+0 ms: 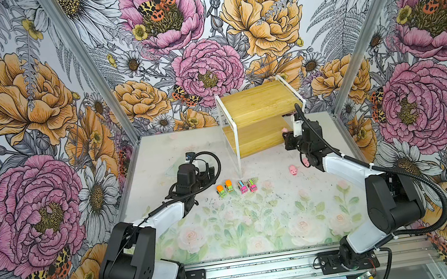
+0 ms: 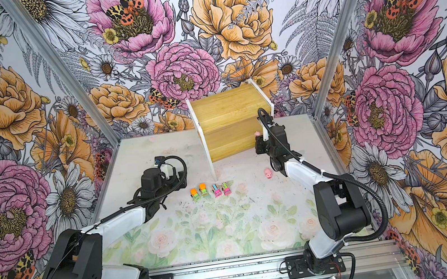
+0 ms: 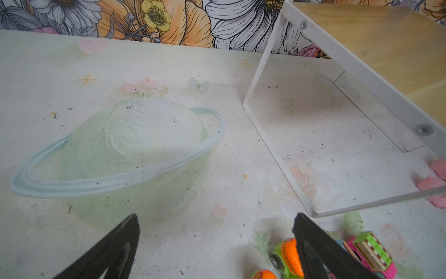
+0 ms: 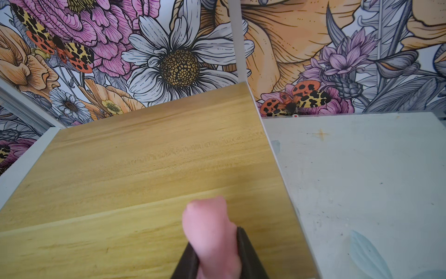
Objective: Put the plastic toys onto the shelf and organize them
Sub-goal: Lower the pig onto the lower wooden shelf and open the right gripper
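The floor of the cell is a pale, scuffed mat (image 1: 257, 229) printed with faded roses, and the left wrist view alone shows the ringed green planet drawn on it. Loud floral wallpaper (image 1: 20, 99) with spotted moths covers three walls, split at the corners by bare metal posts (image 1: 89, 67). The shelf (image 1: 258, 103) stands far and right of centre, with two smooth yellowish wood-grain boards stepped in a thin white frame. Its open side and screws are plain only from the left wrist. The right gripper (image 1: 286, 135) is pinched on a soft-looking, rounded pink pig (image 1: 284, 129) at the right end of the lower board. The right wrist view shows this held pig (image 4: 210, 229) squeezed between the dark fingers; whether it touches the wood I cannot tell. The left gripper (image 3: 214, 224) is spread wide and holds nothing, low over bare mat just left of a row of glossy trucks. In the row the green trucks (image 1: 221, 191) with orange tops are on the left and the pink trucks (image 1: 242, 186) on the right. A loose pig (image 1: 293, 170) lies on the mat to the right of them. A second loose pig (image 1: 305, 161) peeks from beside the right forearm in a top view.
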